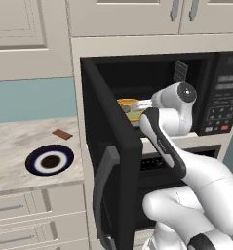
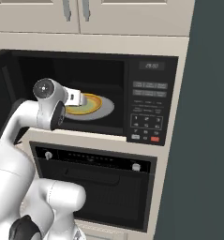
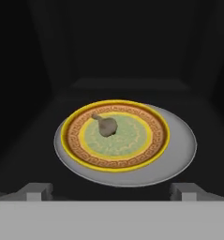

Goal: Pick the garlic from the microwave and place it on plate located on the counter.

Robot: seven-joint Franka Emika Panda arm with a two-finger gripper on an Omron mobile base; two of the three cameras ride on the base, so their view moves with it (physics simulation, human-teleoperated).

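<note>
Black microwave [image 2: 146,101], built into cream cabinets, door [image 1: 113,161] swung fully open to the left. Inside: grey turntable [image 3: 179,150] carrying a yellow-orange dish [image 3: 115,136] with a greenish centre. Garlic [image 3: 106,125], small greyish-tan lump, lies on the green centre of that dish, stalk end pointing up-left in the hand view. Gripper [image 3: 111,191] reaches into the cavity, level with the near edge of the turntable; jaws spread wide, both tips apart with nothing between them, garlic untouched ahead. Counter [image 1: 15,146], marbled stone, left of the microwave: plate [image 1: 49,160] with navy rim, bare; reddish-brown bar [image 1: 62,134] just behind it.
</note>
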